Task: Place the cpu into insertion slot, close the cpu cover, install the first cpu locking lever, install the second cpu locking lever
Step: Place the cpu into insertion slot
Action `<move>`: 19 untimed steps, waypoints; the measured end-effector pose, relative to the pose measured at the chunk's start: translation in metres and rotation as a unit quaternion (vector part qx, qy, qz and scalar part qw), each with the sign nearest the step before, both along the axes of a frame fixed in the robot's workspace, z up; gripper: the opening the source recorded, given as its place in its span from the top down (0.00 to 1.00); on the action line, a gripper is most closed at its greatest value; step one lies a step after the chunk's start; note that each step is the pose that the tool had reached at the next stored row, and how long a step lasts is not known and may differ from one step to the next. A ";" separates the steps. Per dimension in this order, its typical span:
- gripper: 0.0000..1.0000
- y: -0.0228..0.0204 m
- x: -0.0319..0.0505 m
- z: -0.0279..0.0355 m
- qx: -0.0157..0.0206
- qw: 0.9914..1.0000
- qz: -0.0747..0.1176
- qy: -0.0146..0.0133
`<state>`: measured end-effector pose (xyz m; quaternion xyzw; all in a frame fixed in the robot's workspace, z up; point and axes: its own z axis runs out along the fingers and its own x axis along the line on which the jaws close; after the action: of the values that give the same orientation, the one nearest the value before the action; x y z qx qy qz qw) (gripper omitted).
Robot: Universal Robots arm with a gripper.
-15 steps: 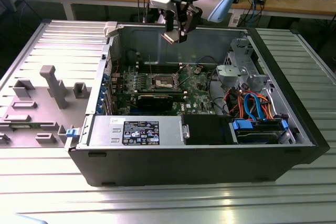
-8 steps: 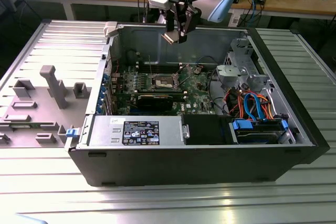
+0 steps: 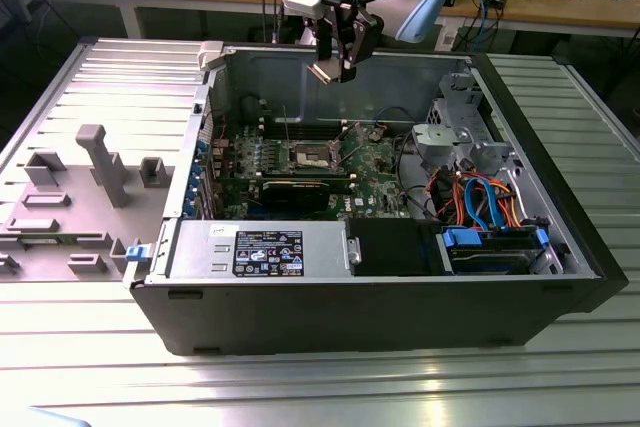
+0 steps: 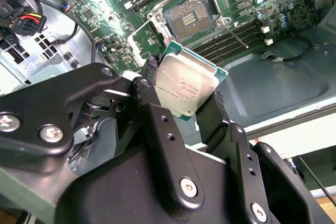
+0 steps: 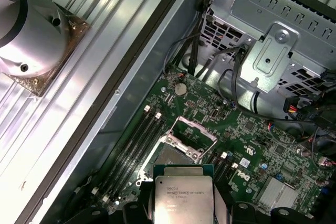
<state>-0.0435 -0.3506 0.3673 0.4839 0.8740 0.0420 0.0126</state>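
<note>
The exterior view gives the whole setting. An open black computer case [image 3: 380, 307] lies on a ribbed aluminium table [image 3: 300, 387], and the gripper [image 3: 335, 65] hangs over the case's far wall, well above the green motherboard [image 3: 370, 162]. There the cpu [image 3: 323, 72] is a small pale glint between the jaws, and the insertion slot [image 3: 308, 155] is a small square on the board below.

The second wrist view adds the grip itself. The matte black metal fingers [image 4: 152, 72] are clamped on two opposite edges of the cpu, whose brushed silvery lid sits on a thin green base (there is print on the lid, left unread). Beyond the chip the slot lies bare, a dark pin field framed in bright metal. A thin wire lever [image 4: 235, 34] lies slantwise across the long black memory slots [image 4: 247, 24].

In the first wrist view the cpu cover [image 5: 192, 136] stands raised at the slot's edge as a windowed metal frame. The same view shows a steel drive cage [image 5: 278, 51] and a round coin cell [image 5: 180, 88].
</note>
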 end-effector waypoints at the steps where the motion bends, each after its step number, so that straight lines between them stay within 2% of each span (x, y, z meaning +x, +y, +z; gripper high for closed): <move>1: 0.46 0.0000 0.0000 0.0000 0.000 1.000 0.000 0.000; 7: 0.46 0.0000 0.0000 0.0000 0.000 1.000 -0.004 0.000; 13: 0.46 0.0000 0.0000 -0.0005 0.000 1.000 -0.028 0.000; 19: 0.46 0.0000 0.0000 -0.0007 0.000 0.999 -0.041 0.000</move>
<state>-0.0435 -0.3507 0.3666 0.5192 0.8535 0.0415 0.0143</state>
